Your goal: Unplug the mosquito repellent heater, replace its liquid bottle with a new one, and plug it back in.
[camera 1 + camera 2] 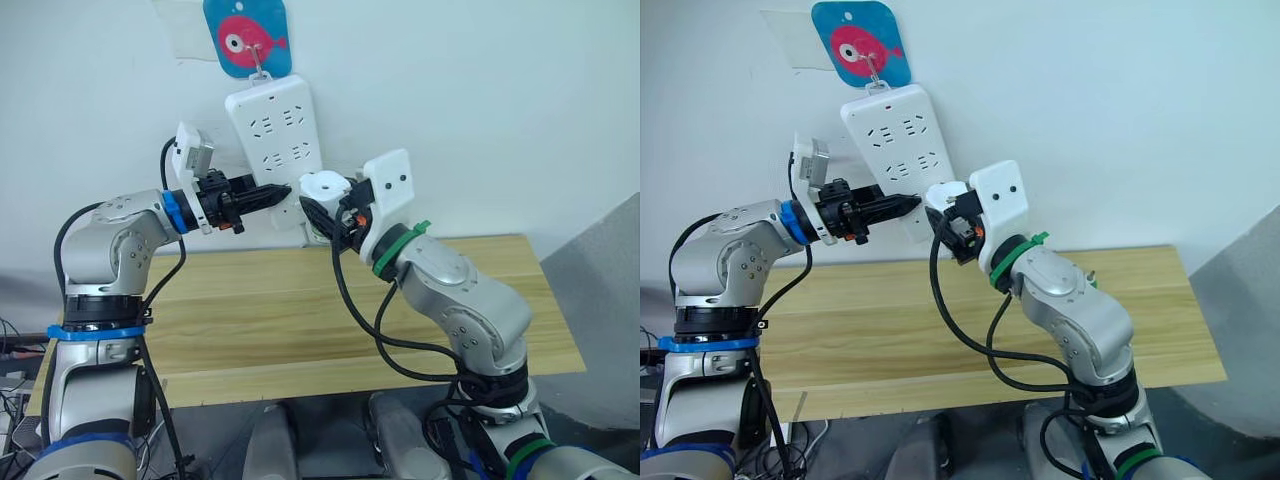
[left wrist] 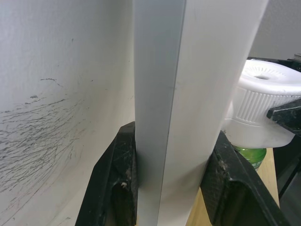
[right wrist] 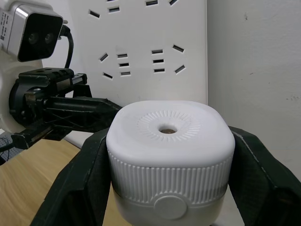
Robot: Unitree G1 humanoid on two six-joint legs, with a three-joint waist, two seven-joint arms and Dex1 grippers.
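The white mosquito repellent heater, with a round vent hole on top, sits between my right gripper's black fingers, which are shut on its sides. It is held against the lower end of the white power strip on the wall. I cannot tell whether its prongs are in a socket. A green bottle shows under the heater, and I cannot tell which bottle it is. From the other side, my left gripper is shut on the strip's lower edge, one finger on each face.
The strip hangs from a blue plaque with a pink fish on the white wall. A light wooden table lies below both arms. A grey slanted panel stands at the right.
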